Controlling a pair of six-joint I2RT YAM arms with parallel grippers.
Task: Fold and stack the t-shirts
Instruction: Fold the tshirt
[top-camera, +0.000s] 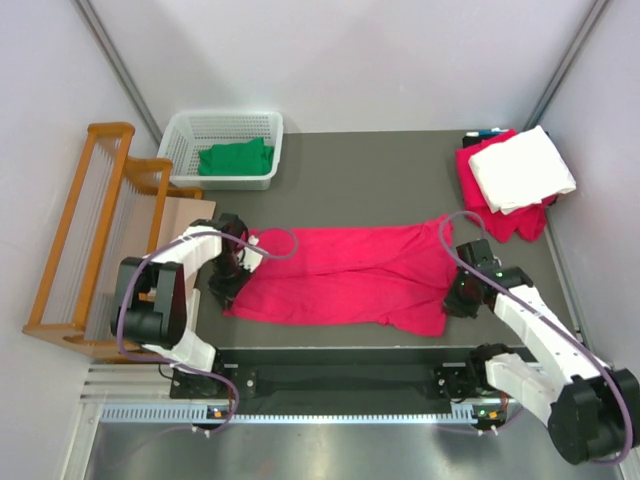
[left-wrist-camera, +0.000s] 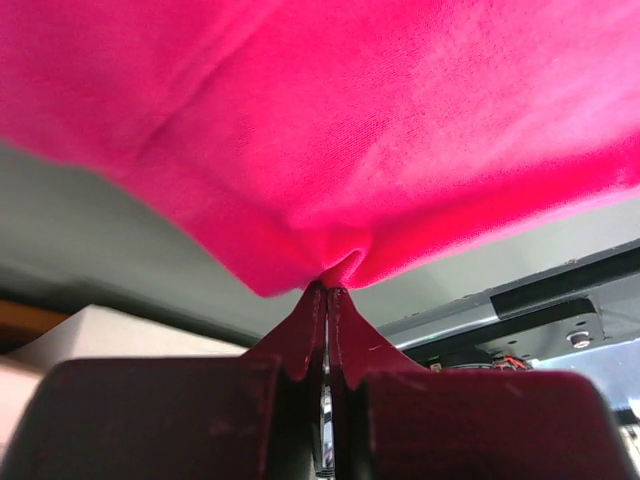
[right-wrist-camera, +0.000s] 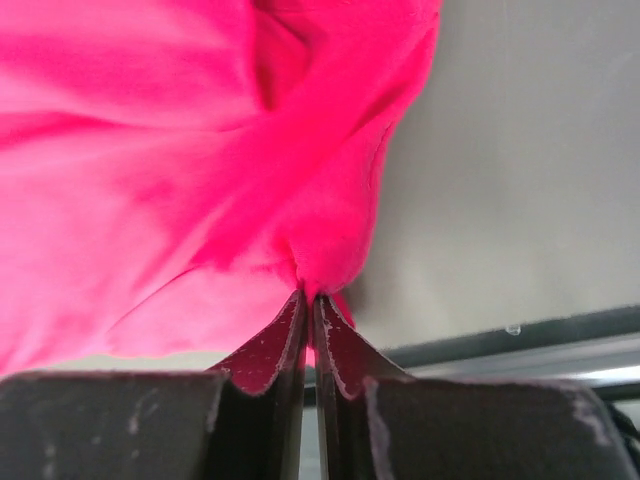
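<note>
A crimson-pink t-shirt (top-camera: 345, 275) lies spread across the middle of the dark table. My left gripper (top-camera: 231, 290) is at its left edge, near the front corner. In the left wrist view the gripper (left-wrist-camera: 327, 290) is shut on a pinch of the pink cloth (left-wrist-camera: 330, 130). My right gripper (top-camera: 456, 300) is at the shirt's right edge. The right wrist view shows it (right-wrist-camera: 309, 295) shut on a bunched fold of the same shirt (right-wrist-camera: 200, 150). A green t-shirt (top-camera: 236, 158) lies in the white basket (top-camera: 190, 135). A folded white t-shirt (top-camera: 522, 168) rests on another crimson-pink one (top-camera: 478, 172) at the back right.
A wooden rack (top-camera: 90, 230) stands along the left side with a brown board (top-camera: 185, 215) beside it. Small pens (top-camera: 485, 133) lie behind the back-right pile. A metal rail (top-camera: 340, 375) runs along the near edge between the arm bases.
</note>
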